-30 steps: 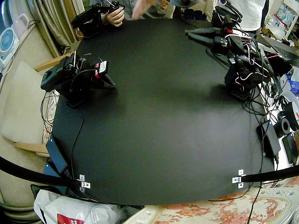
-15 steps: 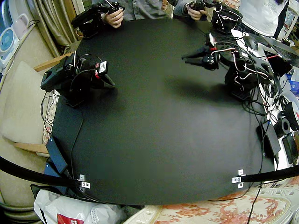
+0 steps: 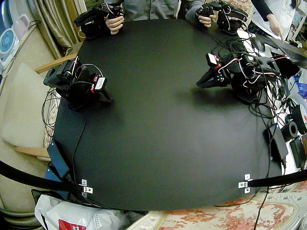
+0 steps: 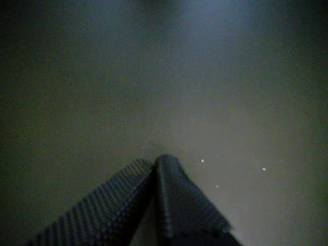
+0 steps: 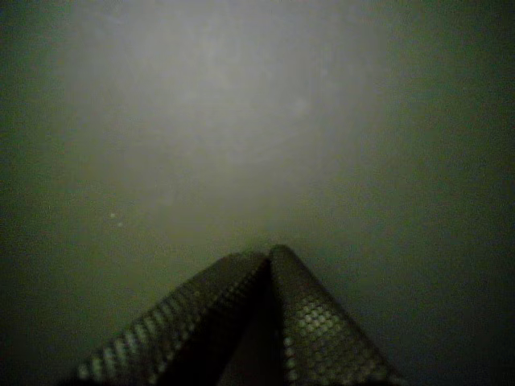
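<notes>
In the fixed view I count two arms of mine on one black table (image 3: 158, 129). My right gripper (image 3: 109, 98) hangs near the table's left edge and my left gripper (image 3: 199, 85) near its right. Both tip down towards the top, well apart. Half a second ago my left gripper reached higher and farther out; it has folded in towards its base. The right one has dipped slightly.

In a wrist view my two fingers (image 4: 179, 195) are clenched tip to tip over the table, with three pale specks (image 4: 202, 161) just to the right.

In a wrist view two fingers (image 5: 314, 322) press together likewise, with nothing between them.
</notes>
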Controlling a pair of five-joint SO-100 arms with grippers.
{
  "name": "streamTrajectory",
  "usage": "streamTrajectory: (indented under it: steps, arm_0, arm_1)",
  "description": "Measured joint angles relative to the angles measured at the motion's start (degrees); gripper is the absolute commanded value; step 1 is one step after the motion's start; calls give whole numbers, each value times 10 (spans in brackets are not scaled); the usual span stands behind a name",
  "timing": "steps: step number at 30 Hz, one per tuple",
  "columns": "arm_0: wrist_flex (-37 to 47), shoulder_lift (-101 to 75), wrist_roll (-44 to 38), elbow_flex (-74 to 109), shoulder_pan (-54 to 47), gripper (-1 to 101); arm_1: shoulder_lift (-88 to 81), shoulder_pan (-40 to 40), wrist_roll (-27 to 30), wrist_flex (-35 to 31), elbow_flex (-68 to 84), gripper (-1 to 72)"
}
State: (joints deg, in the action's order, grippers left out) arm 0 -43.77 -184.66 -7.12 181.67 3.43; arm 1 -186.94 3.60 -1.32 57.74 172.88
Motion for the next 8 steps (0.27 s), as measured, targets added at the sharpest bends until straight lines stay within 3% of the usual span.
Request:
streamTrajectory:
  steps: [8]
  arm_0:
    - [0,0,4,0,-1,0]
  arm_1:
    - [0,-13,0,0,0,-3]
